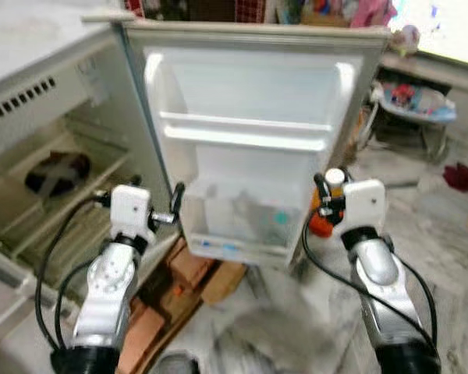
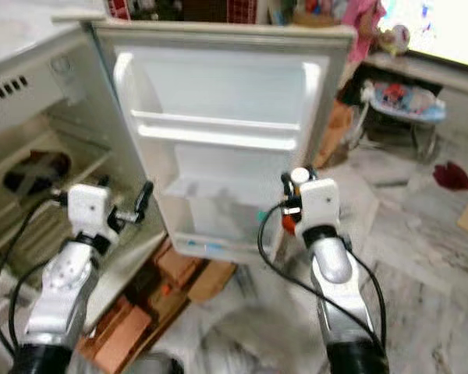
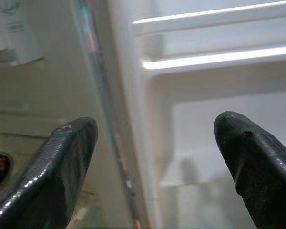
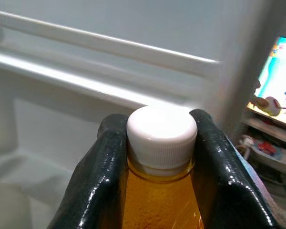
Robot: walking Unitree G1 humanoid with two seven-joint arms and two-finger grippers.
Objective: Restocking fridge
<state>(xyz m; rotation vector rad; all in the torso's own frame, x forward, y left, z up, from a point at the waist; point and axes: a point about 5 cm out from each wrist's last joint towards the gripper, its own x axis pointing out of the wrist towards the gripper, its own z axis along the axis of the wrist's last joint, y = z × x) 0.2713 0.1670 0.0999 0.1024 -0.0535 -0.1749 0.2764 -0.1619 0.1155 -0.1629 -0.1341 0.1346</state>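
The small fridge stands open, its white door (image 1: pixel 249 101) swung wide with racks on the inside. My right gripper (image 4: pixel 157 143) is shut on an orange-juice bottle (image 4: pixel 159 200) with a white cap (image 1: pixel 335 176), held just right of the door's lower rack (image 1: pixel 242 234). My left gripper (image 3: pixel 152 157) is open with nothing between its fingers, beside the door's hinge edge (image 1: pixel 176 204). A dark round thing (image 1: pixel 56 173) lies on a shelf inside the fridge body (image 1: pixel 39 156).
Cardboard and brownish packs (image 1: pixel 191 273) lie on the marble floor below the door. A baby bouncer (image 1: pixel 413 105) stands at the back right, and a red cloth (image 1: pixel 462 177) lies on the floor to its right.
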